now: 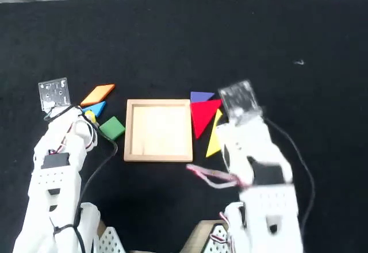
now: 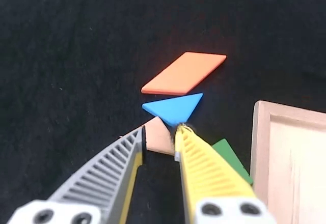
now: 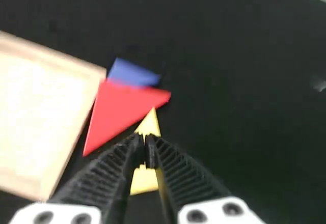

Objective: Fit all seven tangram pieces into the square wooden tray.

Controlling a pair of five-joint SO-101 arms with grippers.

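The square wooden tray (image 1: 158,130) lies in the middle with nothing in it. To its left are an orange parallelogram (image 2: 184,73), a blue triangle (image 2: 173,109), a green square (image 2: 232,158) and a small pale pink piece (image 2: 158,137). My left gripper (image 2: 159,135) is open, one finger on each side of that pale piece. To the tray's right lie a purple piece (image 3: 131,74), a red triangle (image 3: 119,114) and a long yellow triangle (image 3: 145,175). My right gripper (image 3: 141,145) is shut and holds nothing, over the yellow triangle's tip.
Black cloth covers the table, with wide free room at the back and far right. A loose pink-white cable (image 1: 213,176) trails from the right arm near the tray's front right corner. The arm bases stand at the front edge.
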